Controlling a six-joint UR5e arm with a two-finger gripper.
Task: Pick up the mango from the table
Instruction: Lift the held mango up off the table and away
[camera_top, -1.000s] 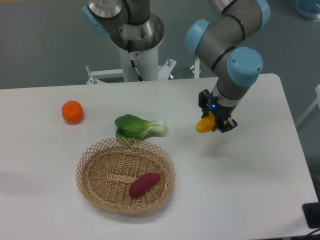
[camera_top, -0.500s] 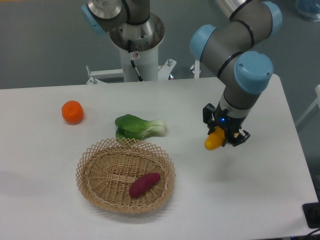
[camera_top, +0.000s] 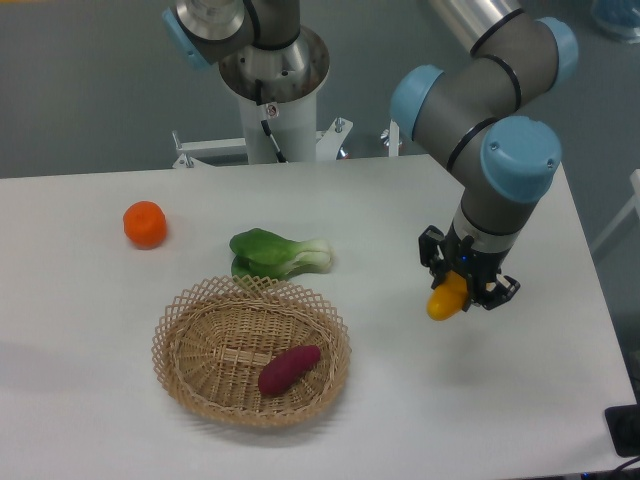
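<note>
Gripper (camera_top: 462, 290) clamped on mango (camera_top: 447, 299), right side of white desk (camera_top: 400, 420). Left: wicker basket (camera_top: 251, 349) holding sweet potato (camera_top: 288, 368); bok choy (camera_top: 276, 252) and orange (camera_top: 145, 224) farther back.

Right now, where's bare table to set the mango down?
Bare table lies right of the basket and under the gripper holding the mango; also between the orange and the left edge. It's crowded where the bok choy meets the basket.
</note>
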